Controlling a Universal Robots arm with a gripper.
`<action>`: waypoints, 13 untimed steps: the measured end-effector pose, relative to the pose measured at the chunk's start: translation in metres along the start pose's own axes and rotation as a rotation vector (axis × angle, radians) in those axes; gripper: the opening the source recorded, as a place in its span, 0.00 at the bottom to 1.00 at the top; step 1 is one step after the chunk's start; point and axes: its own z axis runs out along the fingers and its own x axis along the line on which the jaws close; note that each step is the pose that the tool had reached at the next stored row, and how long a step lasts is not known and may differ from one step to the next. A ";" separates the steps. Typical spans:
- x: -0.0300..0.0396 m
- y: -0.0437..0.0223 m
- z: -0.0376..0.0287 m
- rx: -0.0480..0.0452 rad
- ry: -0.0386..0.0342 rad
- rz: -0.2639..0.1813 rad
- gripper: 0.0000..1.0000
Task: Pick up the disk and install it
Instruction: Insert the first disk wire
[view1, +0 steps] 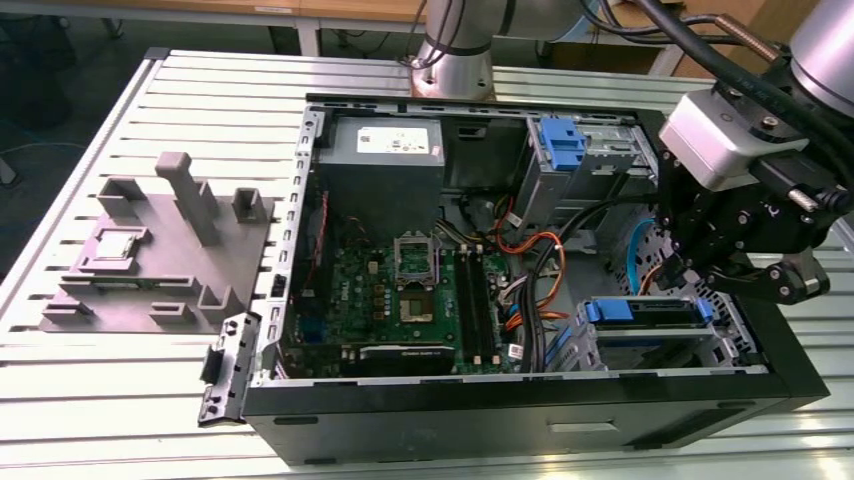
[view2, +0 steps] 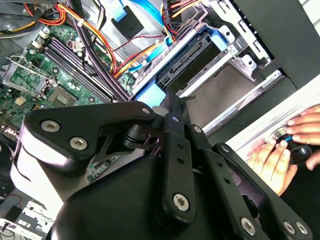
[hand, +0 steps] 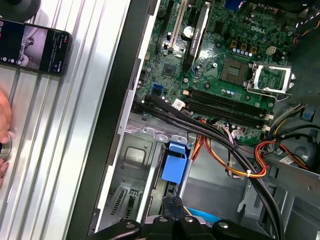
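You had the gripper down inside the open computer case, at the corner where the silver drive bay stands. Its jaws read as closed, with the tips pinched together and nothing visible between them in both wrist views. The disk lay flat in that bay, framed by its blue carrier, and its dark edge showed along the silver rails in the second wrist view. It was not in the gripper's hold. The closed tips sat just beside the carrier's blue end tab, but nothing here showed whether they touched it. From that I judged the lifting part of the job done and the installing part in hand. The disk was in its slot, and the open question was whether it sat fully home on the rails, which these views did not settle. Any further move there called for a line kept square to the bay, since a skewed push on a plastic tab would likely jam the carrier rather than slide it. It also called for a light touch, and for minding the black and orange cables that ran close past the bay towards the motherboard. The gripper's broad linkage had little room between those cables and the case wall. A hand rested by a black knob on the table just outside the case, apart from the bay.
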 end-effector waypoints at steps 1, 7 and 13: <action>0.0000 0.0000 0.0000 0.0000 0.0000 -0.001 0.10; 0.0000 0.0000 0.0001 -0.0024 -0.0016 -0.081 0.10; 0.0001 -0.0003 0.0004 -0.0040 -0.0027 -0.135 0.10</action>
